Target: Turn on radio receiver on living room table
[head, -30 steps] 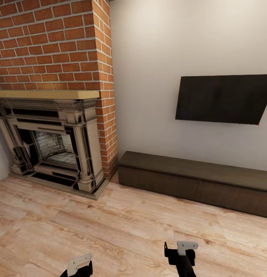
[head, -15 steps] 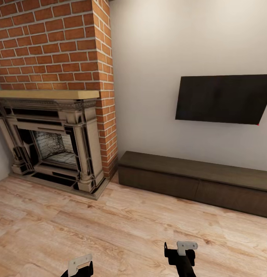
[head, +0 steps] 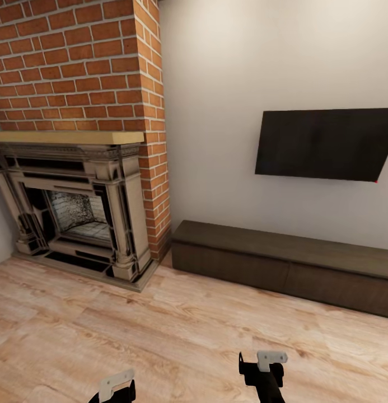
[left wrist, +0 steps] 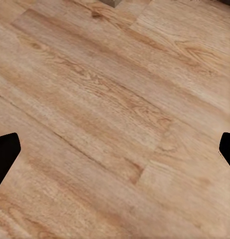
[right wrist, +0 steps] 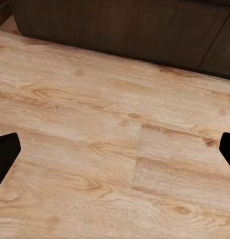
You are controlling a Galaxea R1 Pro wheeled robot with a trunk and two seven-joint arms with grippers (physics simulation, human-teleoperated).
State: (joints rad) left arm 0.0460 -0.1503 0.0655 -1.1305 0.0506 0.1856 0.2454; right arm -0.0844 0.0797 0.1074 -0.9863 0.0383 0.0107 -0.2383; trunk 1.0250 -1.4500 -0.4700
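The red radio receiver and the low coffee table are out of view. I face a corner of the living room with its light wood plank floor [head: 160,336]. My left gripper [head: 116,388] and right gripper [head: 265,366] hang low over the floor at the lower edge of the head view. In the left wrist view the left gripper [left wrist: 115,149] is open, its dark fingertips [left wrist: 5,152] far apart over bare planks. The right gripper [right wrist: 115,149] is open too, with nothing between its fingertips [right wrist: 5,152].
A brick fireplace [head: 76,218] with a wooden mantel stands ahead on the left. A long dark-brown TV bench [head: 283,263] runs along the beige wall [head: 227,67] on the right, under a black wall-mounted screen [head: 325,144]. Bare floor lies between me and them.
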